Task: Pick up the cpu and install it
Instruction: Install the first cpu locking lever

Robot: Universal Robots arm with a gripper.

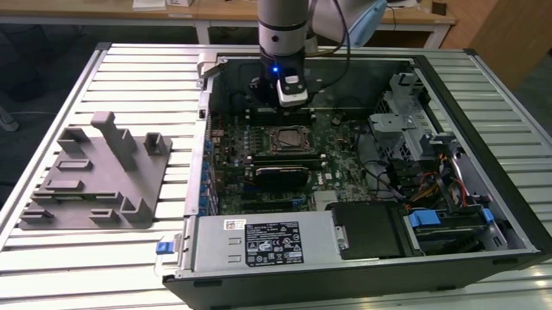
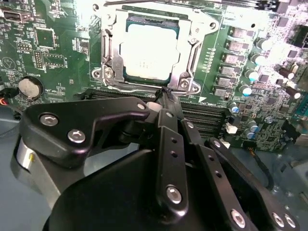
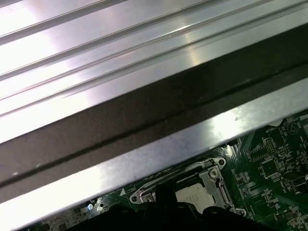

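The cpu [image 1: 283, 139] lies flat in the open socket of the green motherboard [image 1: 340, 165] inside the open computer case. Its silver-grey top shows in both wrist views [image 2: 148, 50] [image 3: 193, 195], framed by the metal socket bracket [image 2: 192, 53]. My gripper [image 1: 290, 108] hangs over the board just behind the socket, towards the case's far wall. In the second wrist view the gripper [image 2: 166, 94] has its black fingers pressed together with nothing between them, the tips just short of the socket's edge and apart from the chip.
A grey plastic fixture tray [image 1: 95, 174] sits on the slatted table at the exterior view's left. Inside the case are a black block [image 1: 280, 173] below the socket, the power supply [image 1: 258, 242], and drive cages with cables [image 1: 414, 135]. The case wall [image 3: 144, 120] stands close by.
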